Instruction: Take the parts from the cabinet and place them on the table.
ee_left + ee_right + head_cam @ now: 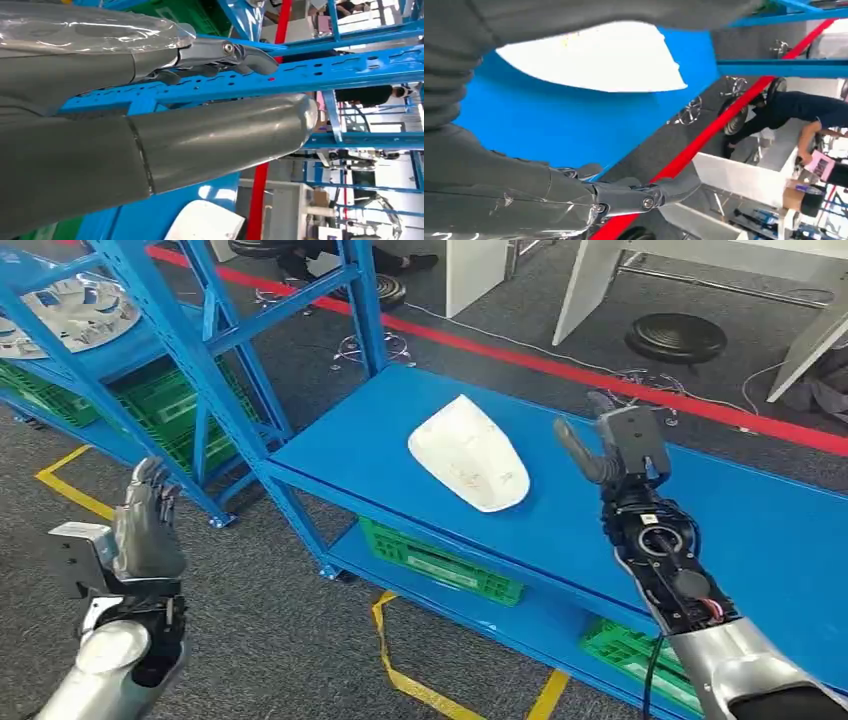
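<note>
The white curved plastic shell part (469,452) lies flat on the blue metal desk (760,530), evidently placed. Beside it, the right robot hand (612,445) hovers, fingers spread, empty. The left robot hand (147,520), well apart, is likewise spread and empty.

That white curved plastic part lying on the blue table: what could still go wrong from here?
The white curved plastic part lies fairly near the front edge of the blue metal table, so a nudge might slide it off. The open right hand hovers close beside it and could brush it. The open left hand is near the blue shelving rack and might clip a post.
</note>
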